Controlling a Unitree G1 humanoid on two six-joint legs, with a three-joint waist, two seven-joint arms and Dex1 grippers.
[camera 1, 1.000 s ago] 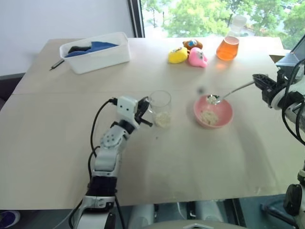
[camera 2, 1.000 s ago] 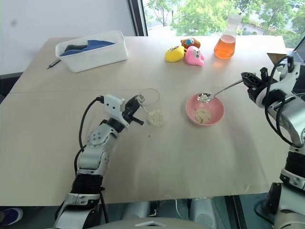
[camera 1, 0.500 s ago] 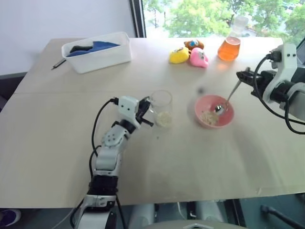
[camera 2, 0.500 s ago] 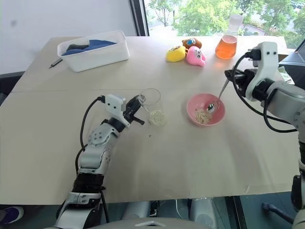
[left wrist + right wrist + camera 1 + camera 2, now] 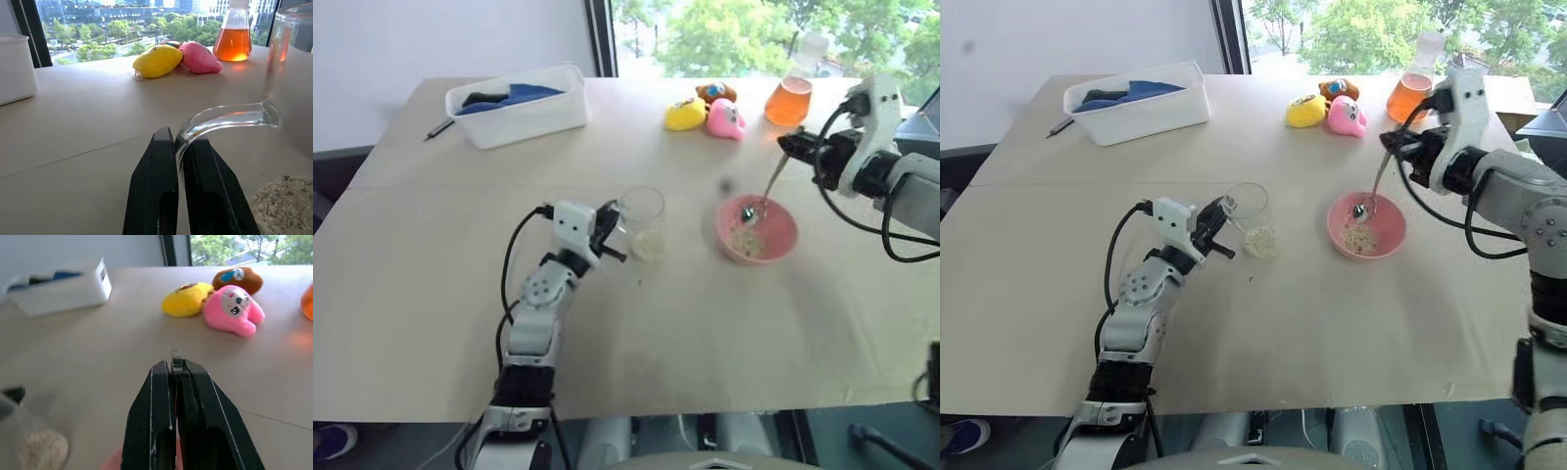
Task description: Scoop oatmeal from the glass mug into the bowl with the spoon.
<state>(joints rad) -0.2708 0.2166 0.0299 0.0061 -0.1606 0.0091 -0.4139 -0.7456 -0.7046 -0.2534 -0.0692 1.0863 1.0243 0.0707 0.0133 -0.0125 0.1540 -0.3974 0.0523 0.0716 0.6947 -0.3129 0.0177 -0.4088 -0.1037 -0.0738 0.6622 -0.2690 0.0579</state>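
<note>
The glass mug [image 5: 644, 221] stands mid-table with oatmeal [image 5: 648, 245] in its bottom. My left gripper [image 5: 608, 226] is shut on the mug's clear handle [image 5: 220, 117]. To the right sits the pink bowl [image 5: 781, 245] with a small heap of oatmeal [image 5: 1359, 238] inside. Above the bowl's far side, my right gripper [image 5: 1391, 142] is shut on the spoon's handle end [image 5: 176, 356]. The spoon [image 5: 1372, 184] hangs steeply, with its small oval end down inside the bowl.
A white tub [image 5: 516, 106] with blue cloth stands at the far left, a dark pen [image 5: 438, 128] beside it. Yellow [image 5: 684, 115], pink [image 5: 724, 118] and brown [image 5: 712, 93] plush toys and a flask of orange liquid [image 5: 790, 93] line the far edge.
My right gripper rolled and moved left and up. The spoon went from lying level, loaded, over the bowl's rim to hanging steeply into the bowl. The left gripper and mug stayed put.
</note>
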